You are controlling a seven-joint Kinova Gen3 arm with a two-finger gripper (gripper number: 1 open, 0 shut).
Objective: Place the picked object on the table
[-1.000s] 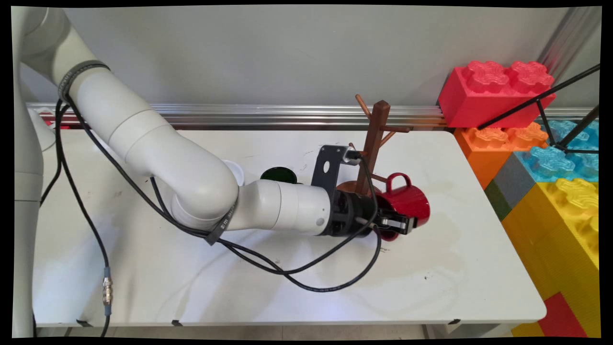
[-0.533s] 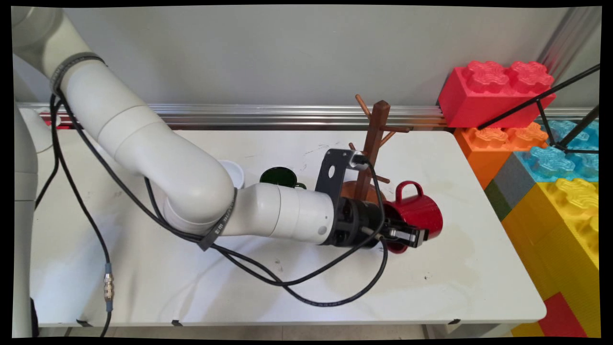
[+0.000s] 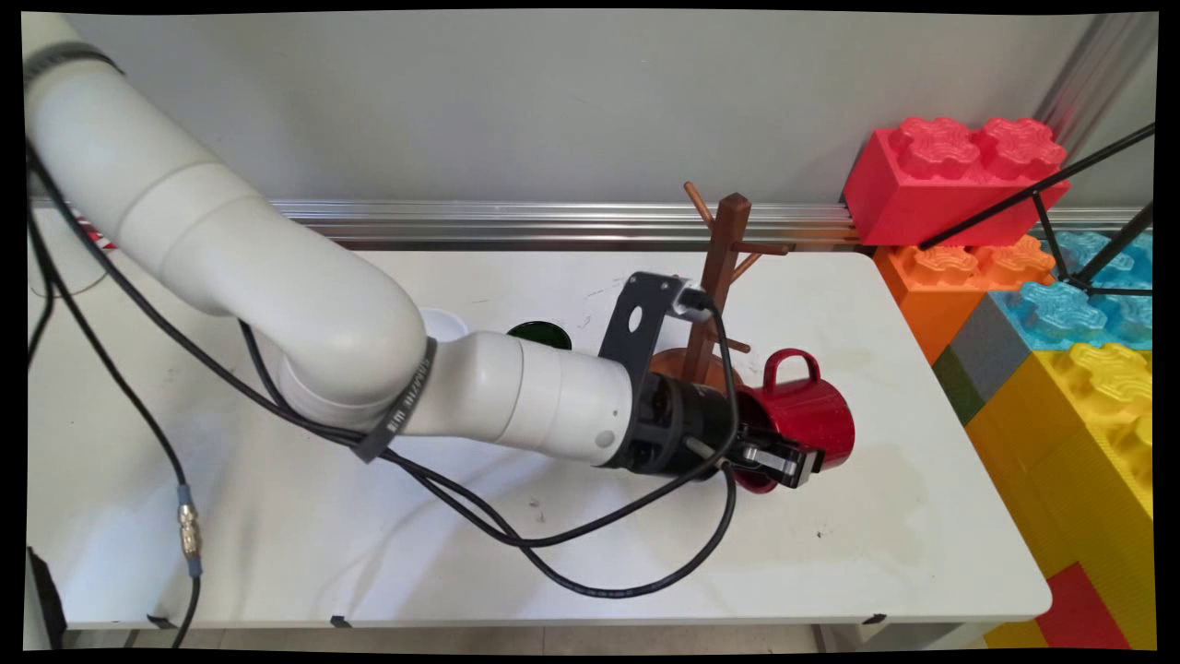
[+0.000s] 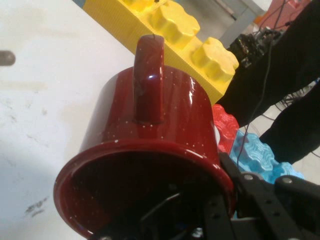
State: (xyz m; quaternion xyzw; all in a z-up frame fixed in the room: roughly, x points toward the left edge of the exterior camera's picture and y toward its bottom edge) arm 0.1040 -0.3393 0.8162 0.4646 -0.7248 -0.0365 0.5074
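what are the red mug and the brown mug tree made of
The dark red speckled mug held on its side by the black pincer looks like enamelled metal: glossy glaze, tiny white flecks, a thin rolled rim. Glazed ceramic cannot be ruled out. The brown branched mug tree looks like stained wood: matte brown post with round dowel pegs.

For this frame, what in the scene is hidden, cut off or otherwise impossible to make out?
- Green cup: main view, the arm covers all but part of its rim.
- White cup: main view, mostly behind the arm.
- Wooden mug tree: main view, the black bracket and red mug hide its base.
- Gripper: one finger reaches inside the mug and is hidden there in both views.
- Mug's contents: hand view, the inside is too dark to tell.
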